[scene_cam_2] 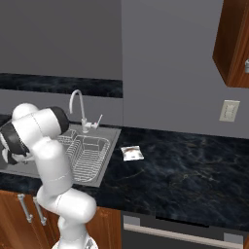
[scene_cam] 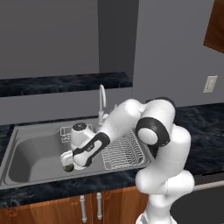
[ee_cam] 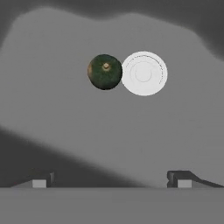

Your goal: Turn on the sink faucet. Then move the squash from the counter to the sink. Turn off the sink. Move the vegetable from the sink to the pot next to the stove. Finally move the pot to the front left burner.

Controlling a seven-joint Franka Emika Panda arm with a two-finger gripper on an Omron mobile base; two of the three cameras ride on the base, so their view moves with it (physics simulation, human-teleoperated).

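End effector (ee_cam: 111, 179) fingers spread apart over the sink (ee_cam: 65, 131); squash (ee_cam: 105, 71) touching the drain (ee_cam: 144, 73); no legible writing

Plain grey walls (scene_cam_2: 165, 58) are rising behind the black white-veined marble bench (scene_cam_2: 185, 165), with a raised dark marble ledge (scene_cam: 65, 83) running along the back wall. A cream wall outlet plate (scene_cam_2: 229, 111) is sitting above the bench, and a brown wooden upper cabinet (scene_cam_2: 236, 44) is hanging at the upper right. Brown wooden cabinet doors (scene_cam: 48, 212) with silver bar handles (scene_cam: 83, 208) are standing below. Soft, even light is falling throughout.
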